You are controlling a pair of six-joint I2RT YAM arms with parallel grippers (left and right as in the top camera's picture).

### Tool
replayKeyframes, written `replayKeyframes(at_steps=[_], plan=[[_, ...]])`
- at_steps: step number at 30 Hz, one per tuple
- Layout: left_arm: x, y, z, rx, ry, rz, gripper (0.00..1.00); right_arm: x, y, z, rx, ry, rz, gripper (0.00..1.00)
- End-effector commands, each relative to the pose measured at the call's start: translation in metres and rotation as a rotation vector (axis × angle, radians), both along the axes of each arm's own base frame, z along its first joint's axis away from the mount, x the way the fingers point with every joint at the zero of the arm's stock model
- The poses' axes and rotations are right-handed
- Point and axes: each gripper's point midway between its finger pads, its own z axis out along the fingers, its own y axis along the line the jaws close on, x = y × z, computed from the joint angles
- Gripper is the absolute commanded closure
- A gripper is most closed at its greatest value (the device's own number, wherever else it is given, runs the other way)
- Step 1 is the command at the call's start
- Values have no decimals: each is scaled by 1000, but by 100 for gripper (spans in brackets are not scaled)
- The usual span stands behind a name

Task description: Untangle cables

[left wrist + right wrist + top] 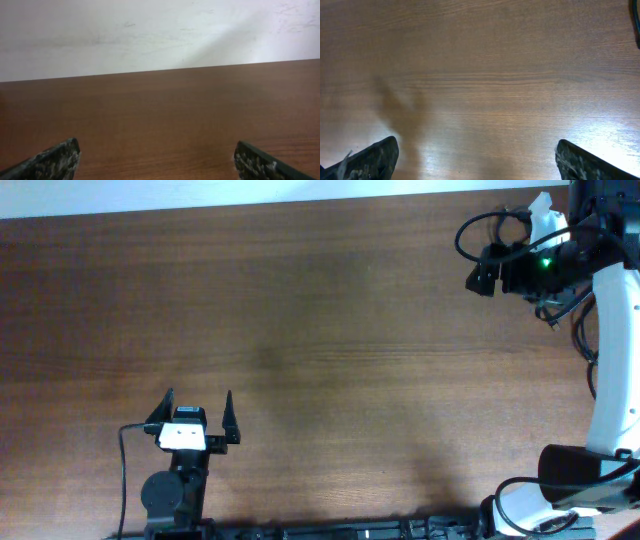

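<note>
Tabletop of brown grained wood (320,330) lies under both arms. The black two-finger left gripper (198,402), near the front edge, is spread wide, grasping nothing. The right gripper (477,160), over the far corner, is likewise released. Cables lie around the right arm; whether any lie beside the left gripper cannot be told.

**Table** (320,330): one flat top of dark reddish-brown wood, its grain running left to right in the overhead view. The far edge is straight and borders a pale strip (200,192) (from the left wrist this shows as a scuffed off-white wall (150,30) rising behind the table (175,110)). Along the near edge runs a black rail (350,531), with the left arm base (170,498) and the right arm base (530,505) standing at it. In the right wrist view the table (485,75) bears a soft dark shadow (400,110) at left and a bright glare patch (600,135) at lower right.
</note>
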Motion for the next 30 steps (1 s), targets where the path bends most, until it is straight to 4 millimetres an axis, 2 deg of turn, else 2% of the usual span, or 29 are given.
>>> replayKeyframes(at_steps=[1, 12, 15, 21, 25, 30], plan=[[0, 3, -1, 17, 2, 13, 1, 1, 3, 3, 13, -8, 0, 1], [0, 3, -1, 17, 2, 13, 1, 3, -1, -2, -4, 3, -5, 1], [0, 3, -1, 17, 2, 13, 1, 2, 0, 4, -6, -18, -5, 1], [0, 3, -1, 17, 2, 13, 1, 10, 12, 30, 4, -152, 29, 1], [0, 3, -1, 17, 2, 13, 1, 26, 36, 67, -8, -351, 99, 1], [0, 3, -1, 17, 2, 13, 1, 38, 61, 95, -47, -499, 156, 1]])
